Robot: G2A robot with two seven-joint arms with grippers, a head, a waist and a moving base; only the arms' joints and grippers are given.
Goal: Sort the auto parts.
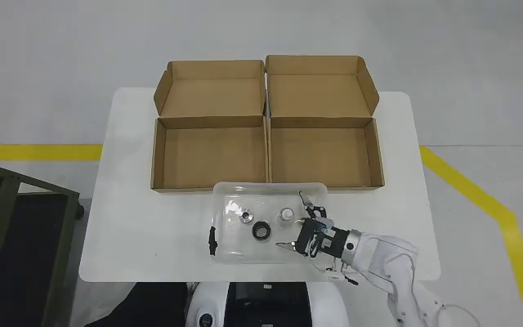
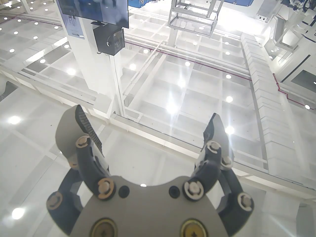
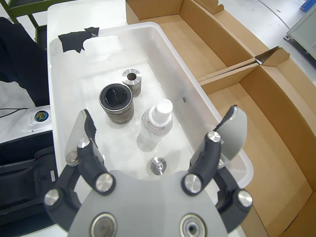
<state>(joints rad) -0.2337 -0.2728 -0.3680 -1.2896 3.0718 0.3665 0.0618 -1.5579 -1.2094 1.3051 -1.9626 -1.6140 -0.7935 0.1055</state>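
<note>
- We see R end effector [image 3: 159, 112] released over clear bin [image 3: 182, 80], lower centre in top view; inside: spray bottle [image 3: 155, 127], bearing [image 3: 116, 104], bushing [image 3: 132, 81].
- L end effector [image 2: 146, 111] released, aimed at ceiling [image 2: 197, 80].

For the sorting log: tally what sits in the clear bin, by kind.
Bearing: 1
Bushing: 1
Knob: 1
Bottle: 1
Total: 4
</note>
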